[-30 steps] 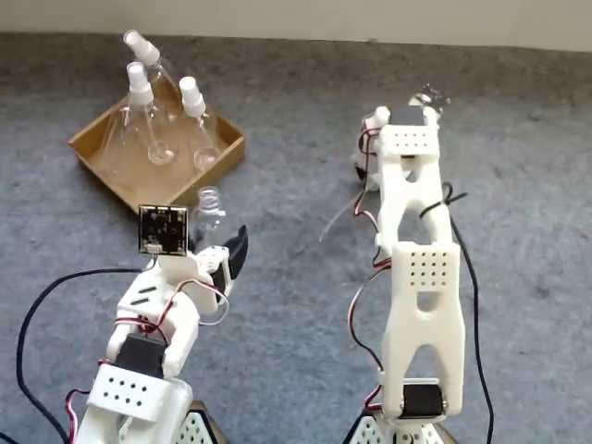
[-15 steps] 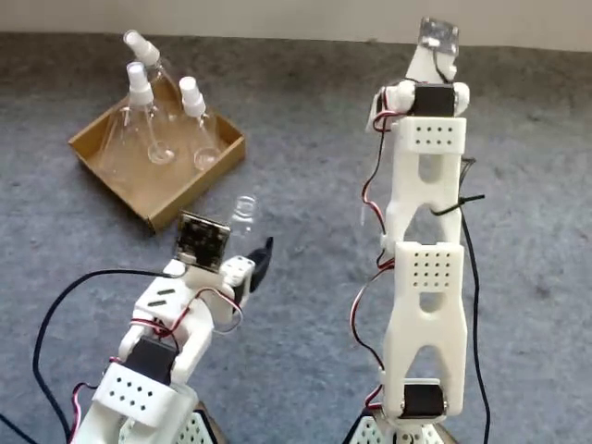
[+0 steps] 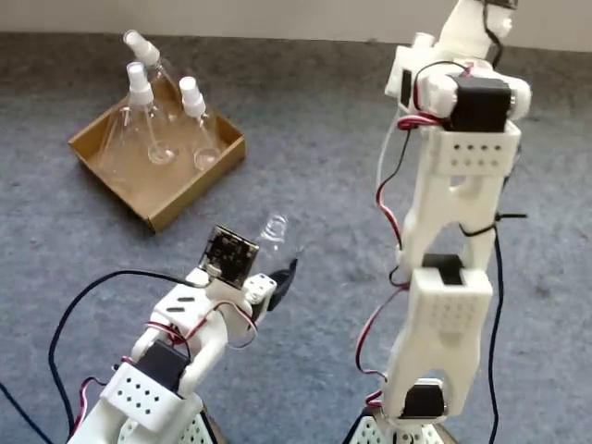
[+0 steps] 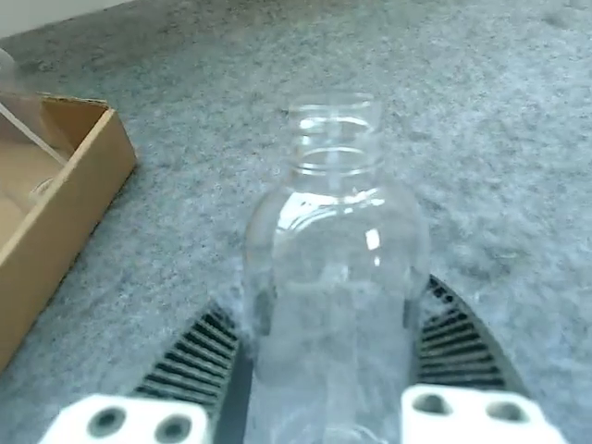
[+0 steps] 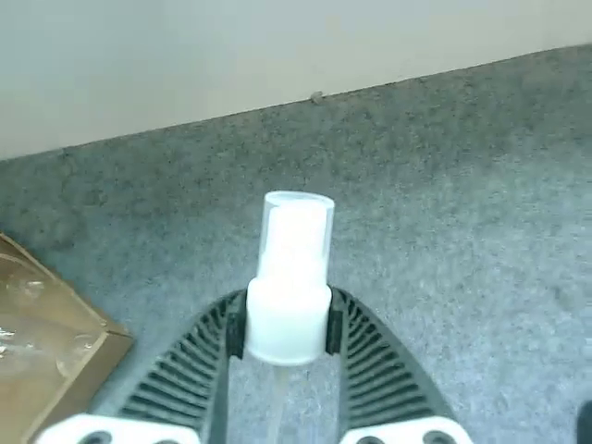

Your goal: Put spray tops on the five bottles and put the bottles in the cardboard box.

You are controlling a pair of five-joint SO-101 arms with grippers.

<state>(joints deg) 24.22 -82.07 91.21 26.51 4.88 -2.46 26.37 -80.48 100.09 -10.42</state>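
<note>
A clear, uncapped bottle [image 4: 335, 277] sits between the black fingers of my left gripper [image 4: 333, 361], which is shut on it; from above the bottle [image 3: 274, 231] shows its open neck just beyond the left arm's camera board, over the carpet near the middle. My right gripper [image 5: 287, 333] is shut on a white spray top [image 5: 291, 282] with a clear cap and a thin tube hanging below; that arm is raised high at the back right, the spray top [image 3: 422, 43] near its tip. The cardboard box [image 3: 176, 199] at the back left holds three capped bottles [image 3: 139, 120].
Grey carpet covers the whole work area, with a pale wall along the far edge. Black and red-white cables [image 3: 65, 305] trail beside the arm bases. Open carpet lies between the box and the right arm.
The left arm has carried the bottle rightward, away from the box toward the middle. The right arm has lifted up and back, raising the spray top off the carpet.
</note>
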